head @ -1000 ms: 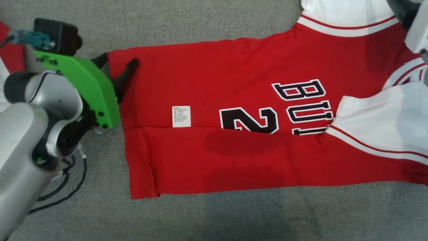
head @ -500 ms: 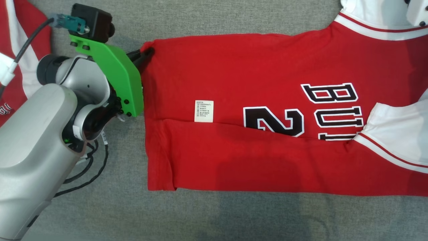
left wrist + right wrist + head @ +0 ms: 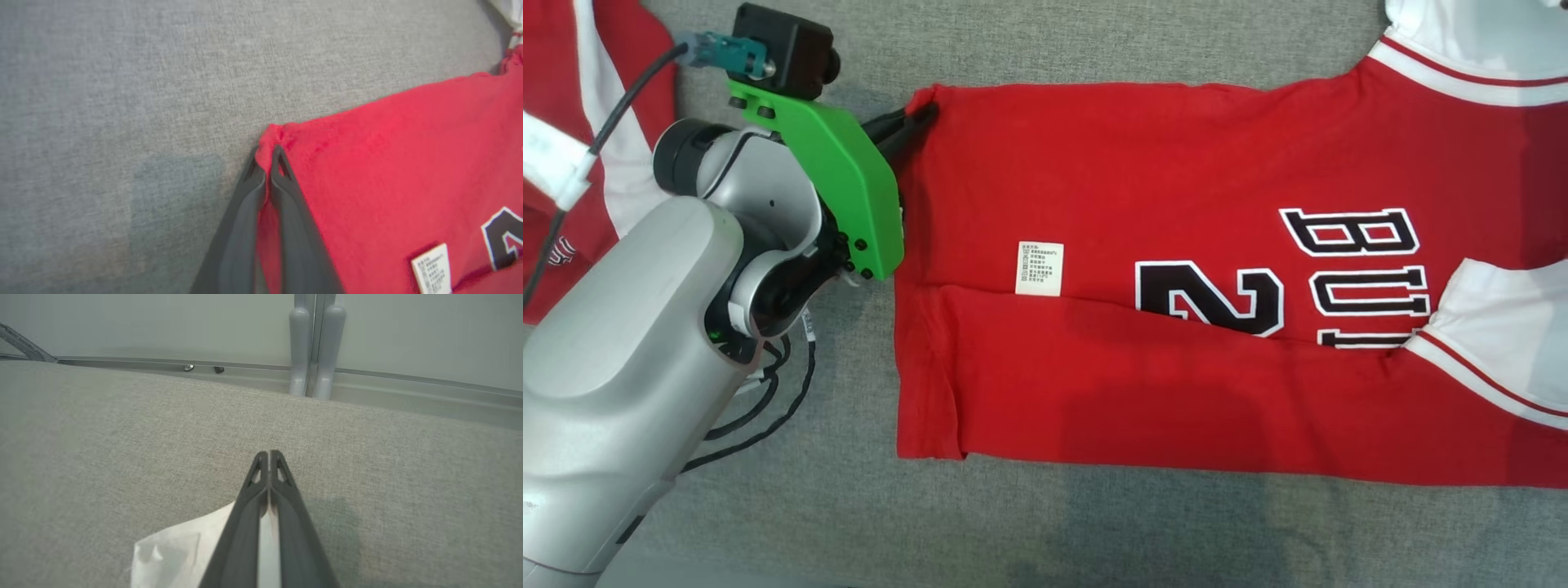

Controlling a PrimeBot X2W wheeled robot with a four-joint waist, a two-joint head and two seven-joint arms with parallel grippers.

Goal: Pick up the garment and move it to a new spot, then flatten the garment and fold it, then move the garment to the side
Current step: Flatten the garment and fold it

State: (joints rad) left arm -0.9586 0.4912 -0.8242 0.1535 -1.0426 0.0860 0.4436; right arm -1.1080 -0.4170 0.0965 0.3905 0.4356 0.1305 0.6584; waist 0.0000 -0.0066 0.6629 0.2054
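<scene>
first: fingers of the left gripper [image 3: 921, 121] were straddling the hem corner a second ago; now they are clenching on it. the head camera is shifting too, so the whole picture is sliding toward 3 o'clock.
second: where is the garment [image 3: 1176, 180] lying?
first: it is lying flat on the grey surface [image 3: 1094, 523], red, running from 9 toward 3 o'clock across the head view, with its lower part folding up over the black lettering. the pinched corner is sitting at about 11 o'clock, bunching a little.
second: is the left wrist view agreeing?
first: yes, the left gripper [image 3: 267, 157] is pinching red cloth of the garment [image 3: 388, 163] right at the corner tip, with the care label [image 3: 431, 269] showing at 4 o'clock.
second: and the other arm?
first: the right gripper [image 3: 269, 455] is pressing its fingers together, pointing at 12 o'clock, with white cloth of the garment [image 3: 179, 547] showing in the slit between them and spreading toward 7 o'clock.
second: anything else?
first: a second red garment [image 3: 556, 73] is lying at 10 o'clock, apart from the first.
</scene>
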